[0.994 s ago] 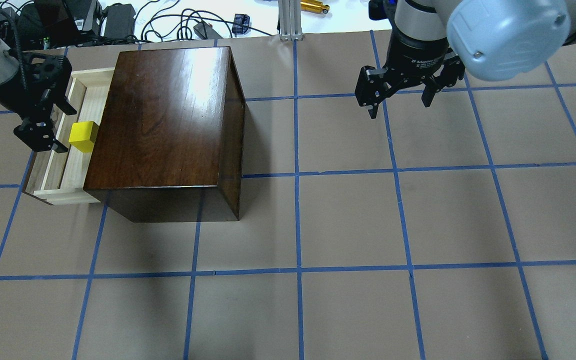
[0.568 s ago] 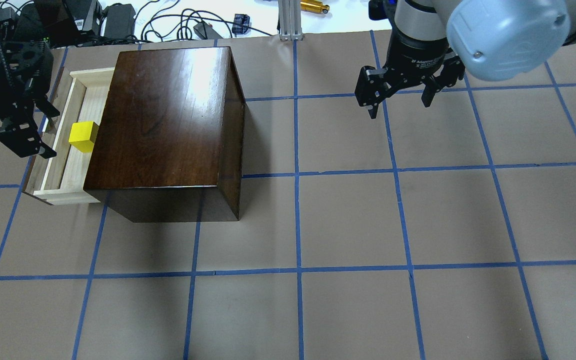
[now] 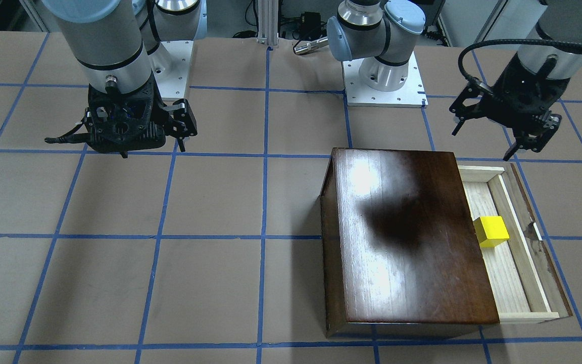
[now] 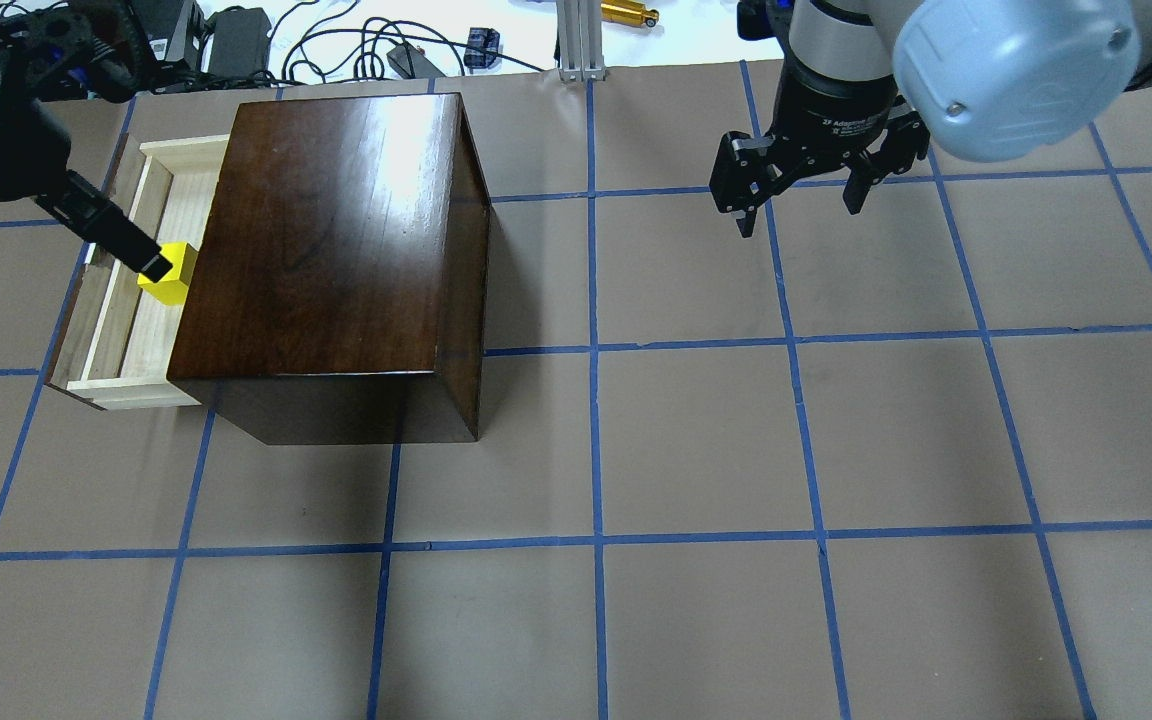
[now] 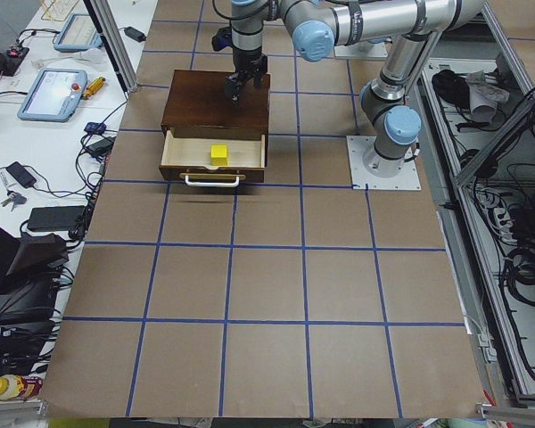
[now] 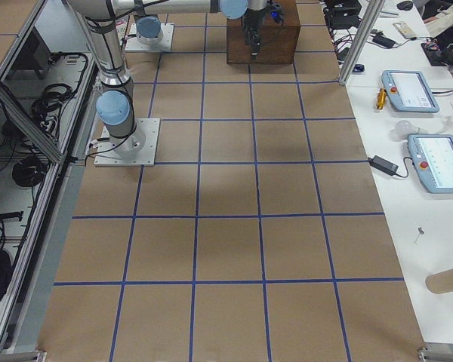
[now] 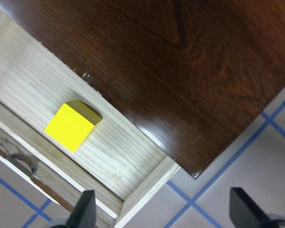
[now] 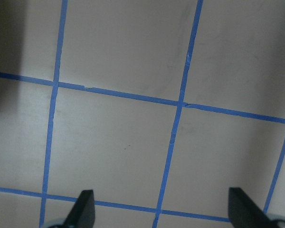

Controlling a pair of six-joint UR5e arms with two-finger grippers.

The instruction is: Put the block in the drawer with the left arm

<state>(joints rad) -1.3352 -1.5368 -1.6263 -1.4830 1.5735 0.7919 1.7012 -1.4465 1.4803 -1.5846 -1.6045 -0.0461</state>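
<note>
The table (image 4: 696,440) is covered in brown paper and marked into squares with blue tape. On the robot's left half sits the glossy dark wooden box (image 4: 336,230). The drawer (image 3: 523,263) stands open from the side of the box that faces away from the table's middle, showing its pale-wood floor and rim, its dark front panel and a metal handle (image 5: 212,179).

The left arm (image 3: 548,35) hangs over the robot-side end of the drawer with its ribbed cable looping beside it. The left gripper (image 3: 482,144) is raised clear of the wood with its fingers spread wide and nothing between them — the left wrist view looks down past both fingertips onto the drawer. The right gripper (image 4: 799,218) hovers over bare paper on the other half of the table, well apart from the box, and is likewise spread and empty.

The yellow block (image 3: 491,231) lies on the drawer floor, roughly midway along it and just beside the edge of the box — free of either gripper.
</note>
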